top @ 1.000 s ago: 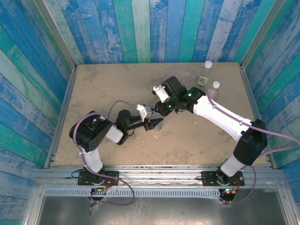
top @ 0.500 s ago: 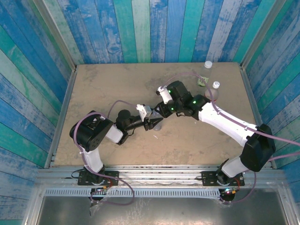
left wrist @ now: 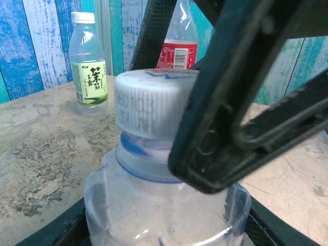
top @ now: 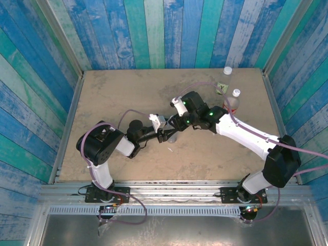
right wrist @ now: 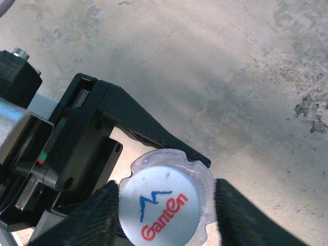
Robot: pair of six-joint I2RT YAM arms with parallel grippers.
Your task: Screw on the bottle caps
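Note:
The plain bluish bottle [left wrist: 164,205] stands mid-table [top: 173,136], and my left gripper [top: 167,136] is shut on its body from the left. A white cap [left wrist: 151,105] printed "Ganten" [right wrist: 160,207] sits on its neck. My right gripper [right wrist: 166,205] hangs over the cap from above, open. One of its fingers [right wrist: 100,210] lies against the cap's left side and the other stands clear on the right. In the left wrist view a right finger [left wrist: 230,102] crosses in front of the cap. The green-yellow-labelled bottle [left wrist: 88,61] and the red-labelled bottle [left wrist: 180,46] stand capped behind.
The green-labelled bottle [top: 226,77] and the red-labelled bottle [top: 233,101] stand upright near the far right corner. Blue plank walls [top: 154,31] close in the table on three sides. A metal rail [top: 169,184] runs along the near edge.
The right gripper has kept its place above the bottle, and its jaws have widened around the cap. The left gripper and bottle have stayed put.

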